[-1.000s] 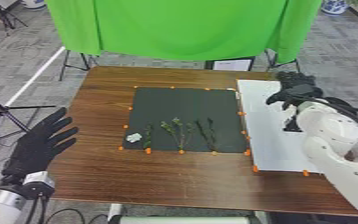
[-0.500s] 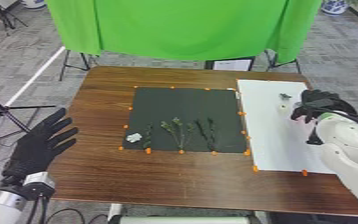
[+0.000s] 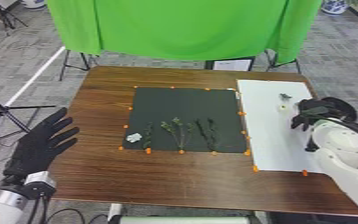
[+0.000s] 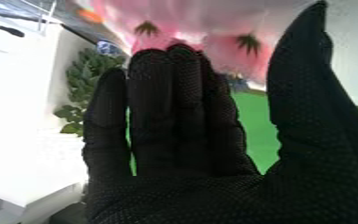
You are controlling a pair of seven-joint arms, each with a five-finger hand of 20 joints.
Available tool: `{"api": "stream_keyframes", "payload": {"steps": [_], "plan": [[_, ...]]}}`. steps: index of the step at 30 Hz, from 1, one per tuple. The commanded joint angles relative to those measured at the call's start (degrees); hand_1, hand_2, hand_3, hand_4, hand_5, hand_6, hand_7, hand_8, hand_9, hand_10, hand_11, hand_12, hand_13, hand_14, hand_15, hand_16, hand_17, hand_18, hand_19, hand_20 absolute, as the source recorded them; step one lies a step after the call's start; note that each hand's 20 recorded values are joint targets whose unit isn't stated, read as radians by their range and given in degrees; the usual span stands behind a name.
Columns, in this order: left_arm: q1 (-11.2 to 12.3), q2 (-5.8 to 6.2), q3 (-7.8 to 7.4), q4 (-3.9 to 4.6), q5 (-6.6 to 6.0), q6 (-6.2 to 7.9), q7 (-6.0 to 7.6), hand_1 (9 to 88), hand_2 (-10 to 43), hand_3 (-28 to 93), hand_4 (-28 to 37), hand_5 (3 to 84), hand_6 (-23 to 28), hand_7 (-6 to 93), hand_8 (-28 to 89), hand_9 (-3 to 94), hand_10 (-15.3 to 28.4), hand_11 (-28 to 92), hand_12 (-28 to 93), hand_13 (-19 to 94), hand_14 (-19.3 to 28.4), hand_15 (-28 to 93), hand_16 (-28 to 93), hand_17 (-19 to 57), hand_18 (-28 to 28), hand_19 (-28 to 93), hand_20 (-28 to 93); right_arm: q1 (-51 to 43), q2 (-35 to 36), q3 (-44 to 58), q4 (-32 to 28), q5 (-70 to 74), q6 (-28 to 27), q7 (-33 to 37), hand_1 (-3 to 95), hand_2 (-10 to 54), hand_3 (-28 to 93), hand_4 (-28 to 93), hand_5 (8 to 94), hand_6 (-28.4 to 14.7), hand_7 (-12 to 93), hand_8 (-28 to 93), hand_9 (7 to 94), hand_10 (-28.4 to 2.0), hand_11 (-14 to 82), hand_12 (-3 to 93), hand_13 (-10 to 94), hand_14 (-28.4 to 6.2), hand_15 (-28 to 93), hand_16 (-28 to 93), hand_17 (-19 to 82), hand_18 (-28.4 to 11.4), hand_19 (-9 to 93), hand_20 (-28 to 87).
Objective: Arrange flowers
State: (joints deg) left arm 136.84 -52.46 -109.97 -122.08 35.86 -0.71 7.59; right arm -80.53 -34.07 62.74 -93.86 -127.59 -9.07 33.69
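Note:
In the head view my right hand point(image 3: 312, 111) is over the right edge of the white sheet point(image 3: 269, 135). Straight fingers and a spread thumb show on the right hand point(image 4: 180, 120) in the right wrist view; pink flowers point(image 4: 238, 55) lie beyond the fingertips, and contact cannot be told. A small green sprig point(image 3: 285, 96) and a pale bloom point(image 3: 283, 107) rest on the sheet. The black mat point(image 3: 189, 102) holds a white flower point(image 3: 134, 137), a leafy stem point(image 3: 147, 136), a branched sprig point(image 3: 175, 129) and thin dark stems point(image 3: 206, 133). My left hand point(image 3: 35, 145) is open beside the table's left edge.
Orange markers edge the mat and the sheet on the brown table point(image 3: 158, 175). A green cloth point(image 3: 175, 30) hangs behind the table, with stands around it. Green leaves point(image 4: 91, 75) show past my right hand in the right wrist view.
My right hand has moved from the sheet's far end toward its right edge, uncovering the small sprig and pale bloom. The left hand has stayed still.

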Motion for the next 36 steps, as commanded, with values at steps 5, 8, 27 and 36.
{"api": "stream_keyframes", "payload": {"steps": [5,8,27,36], "plan": [[0.09,0.66,0.15,0.25,-0.08,-0.32,0.04,22.8,-2.9,71,-28.3,24.2,3.4,16.2,-10,21.1,10.6,14,18,15,15.2,26,1,-11.6,18.7,33,9,1.21,0.33,-4.25,1.25,-3.78,16.4,-3.24,48.0,-5.9,80,-28,64.4,1.9,52,-3,80.2,-6.1,36.2,48.3,72,-5.5,72,30,31,-17.8,80,43],[0.42,0.64,-0.16,0.16,-0.09,-0.37,0.06,22.8,-2.9,71,-28.3,24.3,3.5,16.2,-10,21.0,10.6,13,18,15,15.1,26,1,-11.5,18.7,33,9,2.72,-0.37,-5.16,-1.49,-3.85,18.64,-4.54,49.4,-8.4,82,-28,70.4,1.7,49,-5,84.6,-5.5,35.3,48.7,75,-5.0,73,31,33,-17.8,81,43],[-3.17,1.34,3.03,1.28,-0.14,-0.45,-1.03,22.9,-2.6,70,-28.3,24.3,3.5,16.1,-10,21.0,10.5,13,18,15,15.0,26,1,-11.5,18.6,32,9,27.6,-30.27,-32.79,4.3,-9.54,19.76,-19.24,46.4,-9.5,87,-26,70.7,1.6,51,-4,85.8,-5.3,32.2,54.0,74,-5.1,74,34,33,-17.5,82,44],[-2.6,1.19,3.33,0.89,0.03,0.71,0.36,22.9,-2.7,70,-28.3,24.3,3.5,16.1,-10,21.0,10.5,13,18,15,15.0,26,1,-11.5,18.7,32,9,29.35,-38.39,-36.95,14.53,-13.17,15.39,-20.04,46.5,-9.5,87,-27,70.1,1.9,51,-5,85.6,-5.1,31.7,53.9,74,-5.2,74,33,32,-17.4,82,44]]}}
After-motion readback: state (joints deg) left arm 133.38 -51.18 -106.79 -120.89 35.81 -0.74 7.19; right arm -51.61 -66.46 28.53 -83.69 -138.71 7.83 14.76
